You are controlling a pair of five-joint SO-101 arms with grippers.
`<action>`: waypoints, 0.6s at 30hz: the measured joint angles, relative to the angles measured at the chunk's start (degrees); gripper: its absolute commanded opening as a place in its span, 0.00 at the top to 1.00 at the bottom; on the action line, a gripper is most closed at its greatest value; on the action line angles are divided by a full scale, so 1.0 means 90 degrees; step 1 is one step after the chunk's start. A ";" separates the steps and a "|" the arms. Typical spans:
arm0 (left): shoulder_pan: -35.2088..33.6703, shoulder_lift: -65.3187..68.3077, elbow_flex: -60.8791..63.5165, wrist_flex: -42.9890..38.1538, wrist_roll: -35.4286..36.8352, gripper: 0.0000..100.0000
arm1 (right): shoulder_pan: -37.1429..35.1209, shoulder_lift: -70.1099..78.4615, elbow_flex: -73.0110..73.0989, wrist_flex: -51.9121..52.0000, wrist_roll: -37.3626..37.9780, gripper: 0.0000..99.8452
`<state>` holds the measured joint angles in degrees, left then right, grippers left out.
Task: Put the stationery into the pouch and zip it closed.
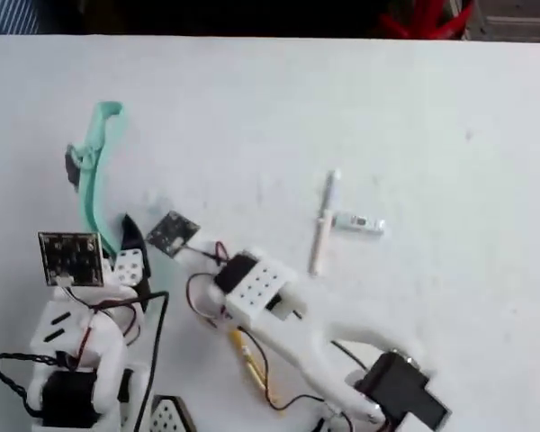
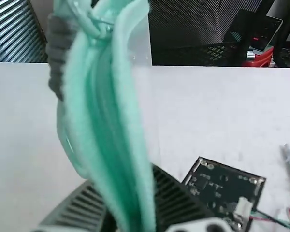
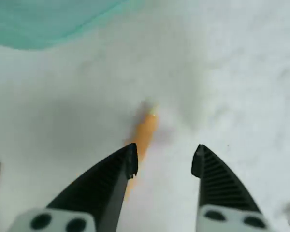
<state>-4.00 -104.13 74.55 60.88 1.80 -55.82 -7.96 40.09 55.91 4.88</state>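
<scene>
On the white table (image 1: 432, 108) the task looks barely begun, by my reading. The mint-green pouch (image 1: 97, 180) stands on edge at the left side, one end pinched between the left gripper (image 1: 129, 241) jaws; whether it holds anything, or how far its zip is open, I cannot tell. The right gripper (image 3: 164, 162) hangs low over the table with its jaws spread, gripping nothing. Three pieces of stationery lie outside the pouch: a white pen (image 1: 321, 232) well to the right, an orange pencil (image 3: 144, 130) just ahead of the right gripper's open jaws, and a small white piece (image 1: 360, 224) touching or just beside the pen. All of the loading, and the zipping shut, seems left to do.
</scene>
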 measured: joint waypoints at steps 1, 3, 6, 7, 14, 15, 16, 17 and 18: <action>0.0000 0.0000 0.0000 0.0000 0.0000 0.98 | -0.0098 -0.0010 0.0156 -0.0195 0.0000 0.82; -0.0010 0.0000 -0.0029 0.0000 0.0000 0.98 | -0.0244 -0.0010 0.0381 -0.0537 0.0000 0.82; -0.0186 0.0000 -0.0059 0.0000 -0.0010 0.98 | -0.0215 0.0088 0.0381 -0.0674 0.0000 0.82; -0.0234 0.0000 -0.0059 0.0000 -0.0010 0.98 | -0.0215 0.0195 0.0371 -0.0674 0.0000 0.82; -0.0293 0.0000 -0.0059 0.0010 -0.0010 0.98 | 0.0000 0.1299 -0.0576 -0.0068 0.0342 0.97; -0.0293 0.0000 -0.0059 0.0010 -0.0010 0.98 | 0.0088 0.1416 -0.0723 0.0039 0.0371 0.98; -0.0293 0.0000 -0.0059 0.0010 -0.0010 0.98 | 0.0176 0.1524 -0.0840 0.0137 0.0391 0.98; -0.0293 0.0000 -0.0059 0.0010 -0.0010 0.98 | 0.0264 0.1592 -0.0928 0.0215 0.0400 0.98; -0.0293 0.0000 -0.0059 0.0010 -0.0010 0.98 | 0.0342 0.1621 -0.0977 0.0283 0.0410 0.98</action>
<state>-6.64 -104.13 74.02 60.97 1.71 -52.75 6.64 31.30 58.46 8.57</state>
